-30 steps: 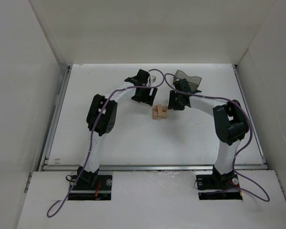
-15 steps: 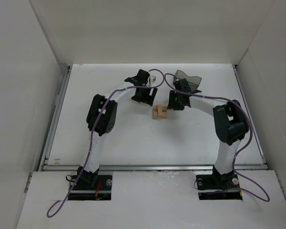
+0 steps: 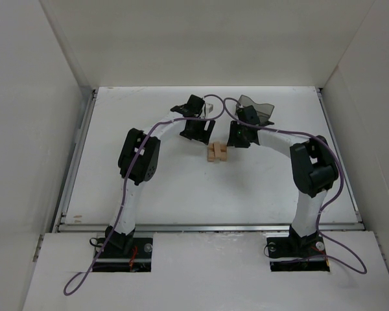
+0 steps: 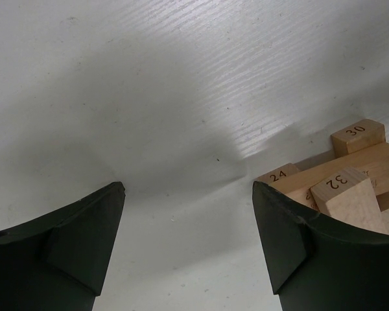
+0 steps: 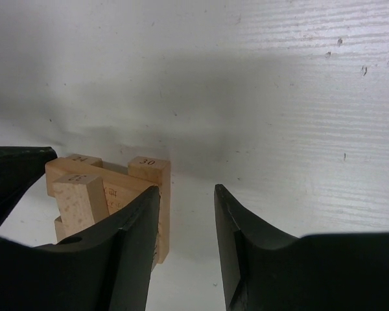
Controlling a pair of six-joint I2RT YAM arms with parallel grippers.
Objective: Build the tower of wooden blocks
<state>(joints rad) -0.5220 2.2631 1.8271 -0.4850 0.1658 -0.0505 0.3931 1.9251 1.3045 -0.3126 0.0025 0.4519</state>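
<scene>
The tower [image 3: 217,153] is a small stack of tan wood blocks laid crosswise on the white table between my two grippers. In the left wrist view it [image 4: 350,184] shows at the right, with numbered block ends, just behind my right fingertip. My left gripper [image 4: 188,194] is open wide and empty over bare table, and stands left of the tower [image 3: 200,131]. In the right wrist view the tower [image 5: 110,191] sits just behind my left fingertip. My right gripper [image 5: 187,194] is open and empty, and stands just right of the tower [image 3: 240,136].
A dark translucent grey bin [image 3: 258,110] stands behind the right gripper at the back of the table. White walls enclose the table on three sides. A metal rail [image 3: 207,227] runs along the front edge.
The right gripper has shifted slightly toward the back; the left arm and the tower have not visibly moved.
</scene>
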